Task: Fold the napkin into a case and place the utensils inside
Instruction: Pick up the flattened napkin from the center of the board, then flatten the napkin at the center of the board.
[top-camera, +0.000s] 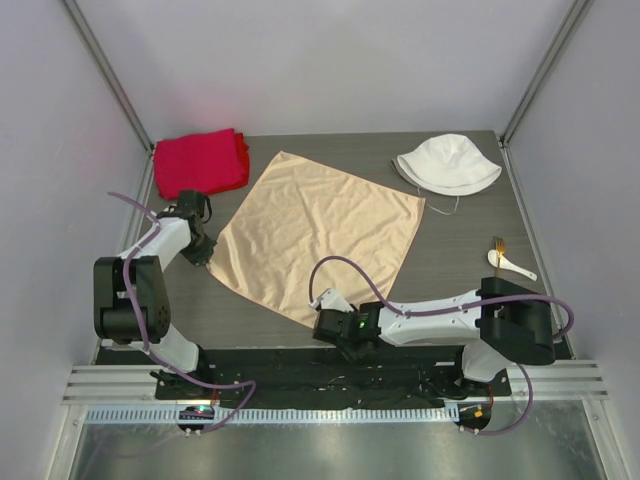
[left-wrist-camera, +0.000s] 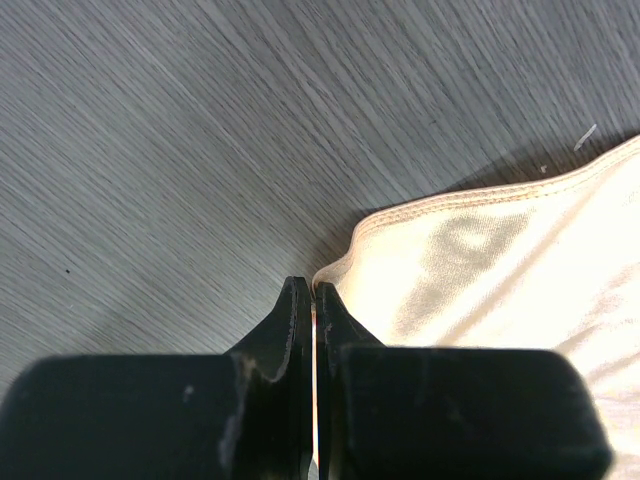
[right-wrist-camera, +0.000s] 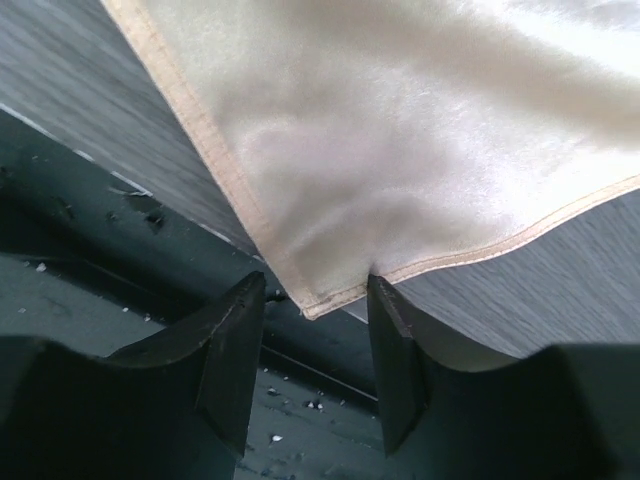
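Napkin: the peach shiny napkin lies open and flat in the middle of the table, turned like a diamond, with one corner toward the arms and one toward the left.
Left gripper: the left gripper is at the left corner of the napkin. Its jaws are pressed together, and a thin peach line shows between them, so it seems to pinch the hem there.
Right gripper: the right gripper is low at the near corner of the napkin. Its jaws stand about half apart, with the corner tip between them. The cloth puckers against one finger, but it is not clamped.
Near corner: it reaches past the table edge, above the black mat.
Spoon: the small white spoon lies on the right side of the table, well apart from the napkin. A thin gold piece is just beside it, too small to name.
Red cloth: folded at the far left corner, near the napkin.
White hat: at the far right, just beside the napkin's right corner.
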